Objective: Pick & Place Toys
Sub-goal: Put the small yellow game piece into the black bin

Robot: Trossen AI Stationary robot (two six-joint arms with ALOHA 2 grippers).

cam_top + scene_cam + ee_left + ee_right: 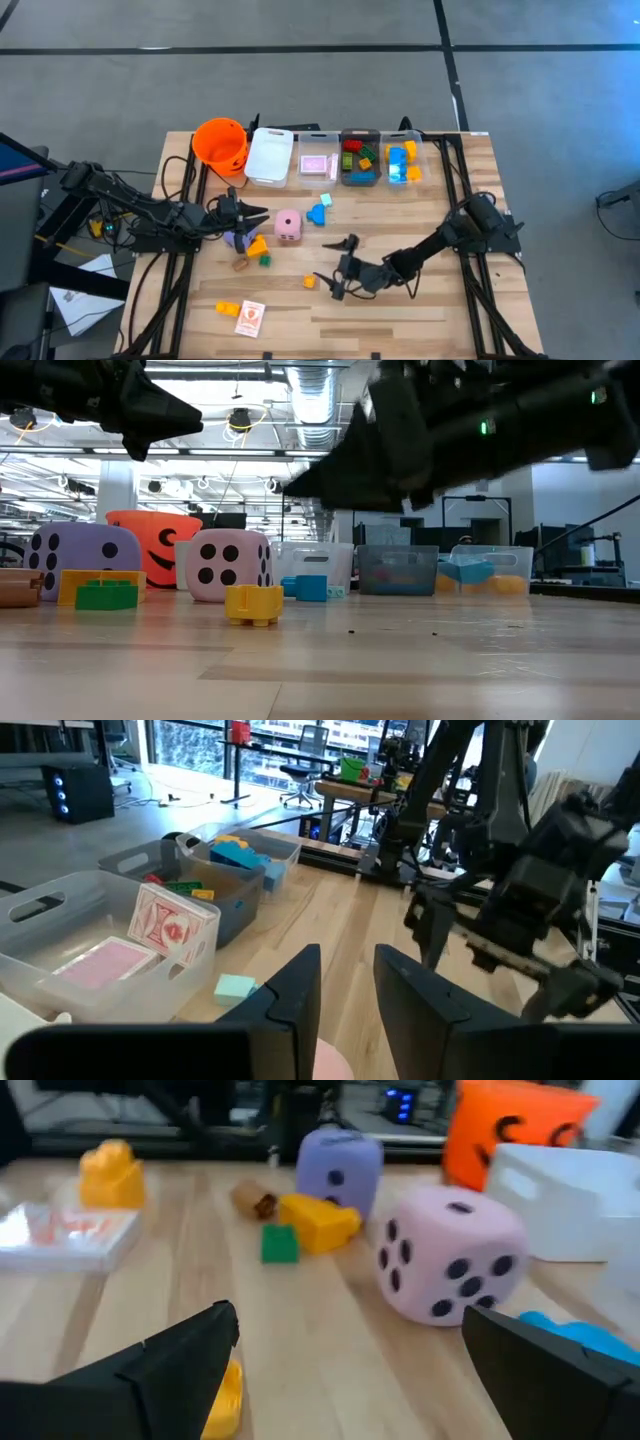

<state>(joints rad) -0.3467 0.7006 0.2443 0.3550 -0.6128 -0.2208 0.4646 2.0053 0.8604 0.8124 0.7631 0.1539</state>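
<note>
Nearest the low camera, a small yellow brick (253, 603) sits on the table (420, 310); behind it stand my pink die (288, 224) and purple die (84, 558), with yellow and green bricks (279, 1243) beside the purple one; my left pincer (258, 212) hovers just left of the pink die, fingers a narrow gap apart, holding nothing; my right pincer (335, 266) hangs mid-table near a small orange brick (309, 282), jaws spread wide and empty; a blue brick (318, 213) lies near the bins (360, 157); a card (249, 318) and another yellow brick (227, 309) lie at the front edge; an orange bucket (220, 143) stands at the back left.
</note>
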